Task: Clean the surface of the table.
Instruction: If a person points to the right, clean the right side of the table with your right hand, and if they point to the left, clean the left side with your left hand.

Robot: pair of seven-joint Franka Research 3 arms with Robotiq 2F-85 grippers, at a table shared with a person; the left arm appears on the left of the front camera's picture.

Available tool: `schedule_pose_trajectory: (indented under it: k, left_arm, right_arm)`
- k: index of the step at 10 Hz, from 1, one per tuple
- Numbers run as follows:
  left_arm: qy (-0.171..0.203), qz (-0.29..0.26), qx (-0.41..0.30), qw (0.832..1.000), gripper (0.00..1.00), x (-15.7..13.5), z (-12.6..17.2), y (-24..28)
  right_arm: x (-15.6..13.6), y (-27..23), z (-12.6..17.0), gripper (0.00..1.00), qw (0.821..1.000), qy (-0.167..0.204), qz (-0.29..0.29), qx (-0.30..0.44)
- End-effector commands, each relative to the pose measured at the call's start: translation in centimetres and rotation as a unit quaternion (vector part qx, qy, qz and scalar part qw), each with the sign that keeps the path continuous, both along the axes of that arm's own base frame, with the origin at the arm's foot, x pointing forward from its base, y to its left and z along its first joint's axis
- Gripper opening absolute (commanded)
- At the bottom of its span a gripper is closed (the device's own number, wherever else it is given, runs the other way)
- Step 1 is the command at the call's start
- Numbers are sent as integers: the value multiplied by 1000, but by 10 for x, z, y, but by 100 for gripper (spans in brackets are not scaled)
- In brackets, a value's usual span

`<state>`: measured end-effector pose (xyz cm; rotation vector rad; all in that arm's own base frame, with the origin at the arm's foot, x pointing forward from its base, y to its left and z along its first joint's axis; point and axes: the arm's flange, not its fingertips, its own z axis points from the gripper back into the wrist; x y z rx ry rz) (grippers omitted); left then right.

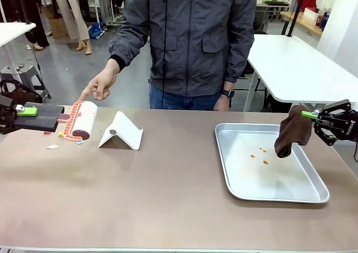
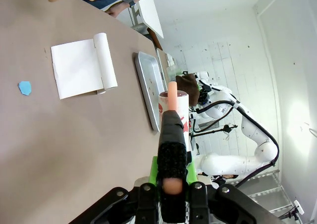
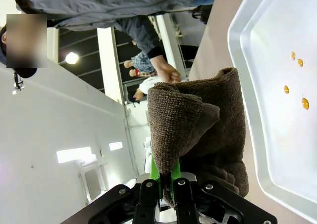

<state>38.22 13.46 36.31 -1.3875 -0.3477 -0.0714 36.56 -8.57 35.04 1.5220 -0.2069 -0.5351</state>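
Tools gripped over the table (image 1: 168, 191).
The left gripper (image 1: 27, 111) clamped a lint roller (image 1: 81, 120) near the table's left edge, the right gripper (image 1: 313, 116) a brown cloth (image 1: 292, 131); a hasty sweep might hit the person's hand (image 1: 100, 84) just beside the roller.

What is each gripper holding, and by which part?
Left gripper: lint roller, by its dark handle. Right gripper: brown cloth, pinched at its top edge.

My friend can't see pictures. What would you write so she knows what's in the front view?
At a brown table, the left gripper holds a lint roller by its handle, and the right gripper hangs a brown cloth over a silver tray with orange crumbs in it. A person's hand points down at the roller.
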Motion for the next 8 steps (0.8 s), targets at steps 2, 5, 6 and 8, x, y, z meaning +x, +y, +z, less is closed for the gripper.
schedule_pose_trajectory:
  k: [2, 5, 6, 8]
  left_arm:
    - [24, 13, 38, 999, 22, -3, 27, 29]
    - [55, 73, 123, 988, 22, -16, 62, 91]
    - [61, 84, 154, 983, 22, -19, 71, 107]
    - [58, 118, 193, 972, 22, -22, 82, 132]
  right_arm:
    - [0, -1, 3, 0, 1000, -6, -3, 13]
    - [0, -1, 3, 0, 1000, -6, -3, 13]
    - [0, -1, 3, 0, 1000, -6, -3, 13]
    - [0, -1, 3, 0, 1000, -6, -3, 13]
